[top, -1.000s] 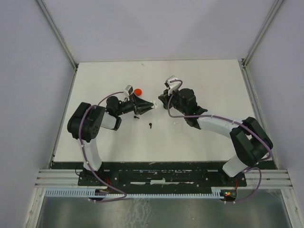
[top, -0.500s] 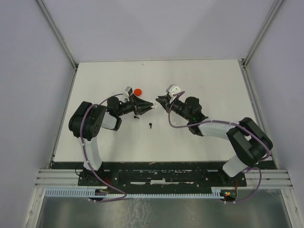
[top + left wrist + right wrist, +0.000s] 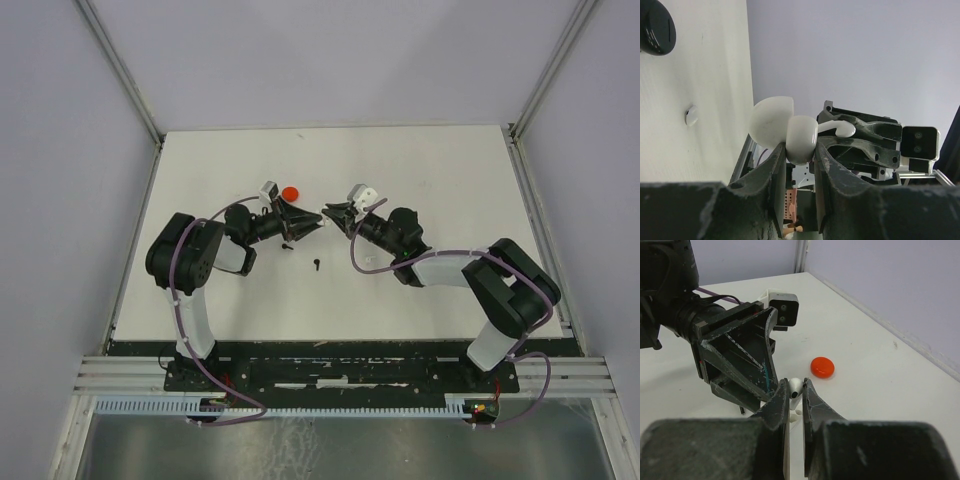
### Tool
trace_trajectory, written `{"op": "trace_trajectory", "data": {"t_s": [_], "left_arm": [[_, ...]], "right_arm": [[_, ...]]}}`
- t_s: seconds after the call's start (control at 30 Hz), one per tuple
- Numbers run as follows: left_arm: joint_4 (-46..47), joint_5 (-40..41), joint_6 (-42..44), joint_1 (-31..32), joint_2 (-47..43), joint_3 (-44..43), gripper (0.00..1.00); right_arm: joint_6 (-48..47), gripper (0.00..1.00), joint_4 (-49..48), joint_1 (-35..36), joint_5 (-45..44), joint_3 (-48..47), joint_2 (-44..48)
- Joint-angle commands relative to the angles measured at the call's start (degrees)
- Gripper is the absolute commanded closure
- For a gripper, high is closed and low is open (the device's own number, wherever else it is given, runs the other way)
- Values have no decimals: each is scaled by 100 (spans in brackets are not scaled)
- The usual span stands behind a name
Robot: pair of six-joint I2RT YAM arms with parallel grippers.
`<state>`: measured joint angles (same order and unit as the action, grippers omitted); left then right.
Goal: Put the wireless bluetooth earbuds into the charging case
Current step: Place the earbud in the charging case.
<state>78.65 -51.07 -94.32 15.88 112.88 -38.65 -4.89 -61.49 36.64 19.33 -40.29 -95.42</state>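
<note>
The right claw (image 3: pixel 337 213), pinched narrow on a white earbud (image 3: pixel 794 386), has swung in tip-to-tip with the left claw (image 3: pixel 318 219), which clamps the open charging case (image 3: pixel 802 138), so insertion looks close.

Left tool (image 3: pixel 320 220) nose-to-nose with right tool (image 3: pixel 329 212)

Reaching inward well above the table from either side, the left gripper (image 3: pixel 318 221) and right gripper (image 3: pixel 331 212) met tip to tip (nearly touching), jaws pinched narrow.
</note>
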Motion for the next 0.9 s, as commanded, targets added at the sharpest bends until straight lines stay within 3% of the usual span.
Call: {"op": "trace_trajectory", "data": {"t_s": [0.0, 0.87], "left_arm": [[590, 12, -280, 23, -27, -55, 97], [1139, -9, -764, 4, 46, -45, 97]], "right_arm": [[-38, 99, -625, 15, 216, 43, -113], [-268, 99, -557, 15, 106, 286, -186]]}}
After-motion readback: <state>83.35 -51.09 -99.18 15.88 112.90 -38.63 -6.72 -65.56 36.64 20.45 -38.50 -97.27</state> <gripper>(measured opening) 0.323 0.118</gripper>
